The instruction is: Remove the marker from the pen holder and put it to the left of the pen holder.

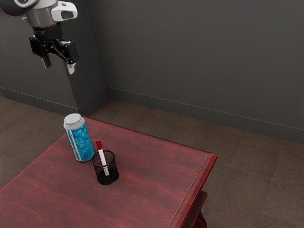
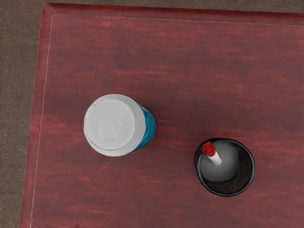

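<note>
My gripper (image 1: 58,63) hangs high above the table in the exterior view's upper left, its two fingers spread apart with nothing between them. The white marker with a red cap (image 1: 102,156) leans inside the black mesh pen holder (image 1: 107,177), its capped end sticking out above the rim. Seen from above in the wrist view, the marker (image 2: 209,149) rests toward one side of the pen holder (image 2: 240,176), cap up.
A blue and white can (image 1: 80,139) stands upright close beside the pen holder; its pale lid (image 2: 110,125) faces my hand camera. The red wooden table (image 1: 156,166) has its edge (image 1: 205,166) toward the exterior view's right. Grey walls rise behind.
</note>
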Available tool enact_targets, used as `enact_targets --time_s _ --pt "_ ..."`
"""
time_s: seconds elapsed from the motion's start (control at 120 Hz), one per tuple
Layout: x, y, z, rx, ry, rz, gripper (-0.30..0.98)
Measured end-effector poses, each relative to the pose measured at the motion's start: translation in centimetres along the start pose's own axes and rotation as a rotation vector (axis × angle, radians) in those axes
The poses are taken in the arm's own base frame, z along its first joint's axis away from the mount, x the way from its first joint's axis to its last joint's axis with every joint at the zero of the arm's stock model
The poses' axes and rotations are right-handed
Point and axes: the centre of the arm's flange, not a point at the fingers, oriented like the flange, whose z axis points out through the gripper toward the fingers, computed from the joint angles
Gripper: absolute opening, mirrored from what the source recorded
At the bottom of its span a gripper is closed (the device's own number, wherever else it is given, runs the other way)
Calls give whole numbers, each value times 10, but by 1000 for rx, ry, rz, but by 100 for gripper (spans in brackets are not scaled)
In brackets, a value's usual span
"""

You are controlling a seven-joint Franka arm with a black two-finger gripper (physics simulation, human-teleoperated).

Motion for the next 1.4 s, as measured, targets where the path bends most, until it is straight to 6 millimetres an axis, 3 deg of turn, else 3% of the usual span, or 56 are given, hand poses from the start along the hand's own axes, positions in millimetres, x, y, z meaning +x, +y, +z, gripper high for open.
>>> enact_targets --time_s 0.175,0.292,0.483,0.742,1.192,1.4 --pt "11 5 1 -1 1 -15 69" --pt "21 17 52 -18 -63 -3 69" --pt "11 44 119 -95 -144 23 69" --pt "9 48 184 -63 -161 52 69" --pt "20 59 241 -58 -112 88 69" --pt "12 63 270 -71 -131 91 69"
